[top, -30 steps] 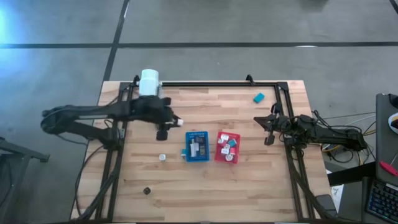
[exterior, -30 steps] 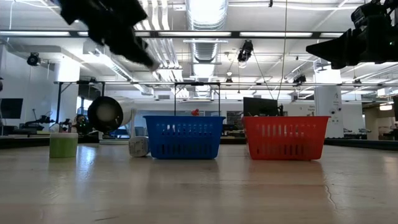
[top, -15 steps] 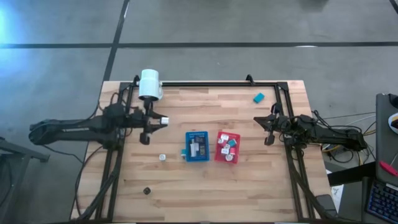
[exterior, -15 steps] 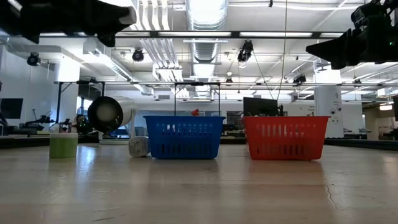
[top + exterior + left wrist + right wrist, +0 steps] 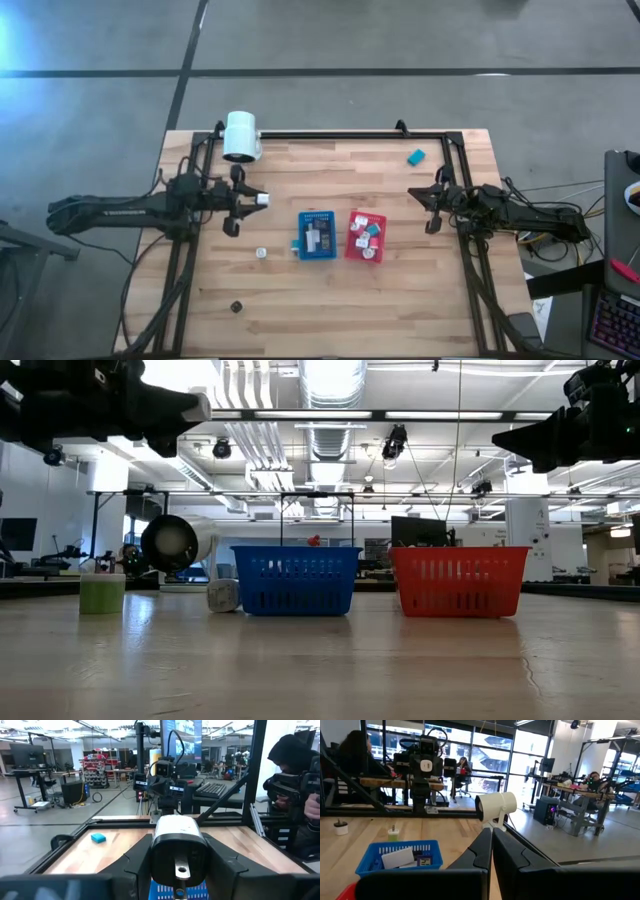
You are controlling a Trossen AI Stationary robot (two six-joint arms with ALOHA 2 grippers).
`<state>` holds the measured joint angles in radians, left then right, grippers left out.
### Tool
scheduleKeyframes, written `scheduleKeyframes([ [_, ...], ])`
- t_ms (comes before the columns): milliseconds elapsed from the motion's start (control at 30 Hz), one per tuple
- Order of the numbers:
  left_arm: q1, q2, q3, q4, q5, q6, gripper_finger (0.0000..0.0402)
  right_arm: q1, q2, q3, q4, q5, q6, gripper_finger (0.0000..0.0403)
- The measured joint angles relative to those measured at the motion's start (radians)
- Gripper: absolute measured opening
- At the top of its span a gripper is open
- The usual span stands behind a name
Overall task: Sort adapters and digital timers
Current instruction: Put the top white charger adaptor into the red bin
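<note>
Clamping a white adapter [image 5: 178,837], the left gripper [image 5: 258,199] hovers over the table's [image 5: 400,290] left half, fingers closed on its sides, metal prong facing the wrist camera. It sits left of both baskets and well apart from them.

Right gripper [image 5: 432,212]: fingers together, nothing held, hanging at the table's right side, near the red basket [image 5: 352,245].

Blue basket [image 5: 300,240] mid-table holds flat dark and white timers [image 5: 318,238]. The red basket touches or nearly touches its right side and holds small pale adapters [image 5: 366,233].

Loose items:
- one adapter [image 5: 261,254] on the table just left of the blue basket, forward of the left gripper
- teal timer [image 5: 416,156] alone near the back right corner
- small dark piece [image 5: 237,306] front left, can't tell what it is

White cylinder [image 5: 241,135] stands at the back edge, just behind the left arm.
</note>
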<state>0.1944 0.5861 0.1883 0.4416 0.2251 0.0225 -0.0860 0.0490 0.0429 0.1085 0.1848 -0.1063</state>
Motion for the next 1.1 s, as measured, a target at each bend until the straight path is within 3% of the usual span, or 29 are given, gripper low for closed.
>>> scheduleKeyframes([
  [200,0.000,0.060,0.048,0.008,-0.041,-0.082,0.0134,0.000,0.000,0.000,-0.001,0.000,0.001,0.0008],
  [400,-0.032,0.321,0.219,-0.021,0.011,-0.075,0.0134,0.000,0.001,0.000,-0.001,-0.002,0.002,0.0008],
  [533,-0.070,0.593,0.411,-0.094,0.053,-0.002,0.0134,0.000,0.001,0.000,-0.001,-0.002,0.002,0.0008],
  [800,-0.138,1.120,0.917,-0.407,0.075,0.185,0.0134,0.001,0.000,0.000,-0.020,-0.002,-0.001,0.0008],
  [1100,-0.141,1.485,1.357,-0.701,0.065,0.232,0.0134,0.001,0.000,0.000,-0.026,-0.002,-0.007,0.0008],
])
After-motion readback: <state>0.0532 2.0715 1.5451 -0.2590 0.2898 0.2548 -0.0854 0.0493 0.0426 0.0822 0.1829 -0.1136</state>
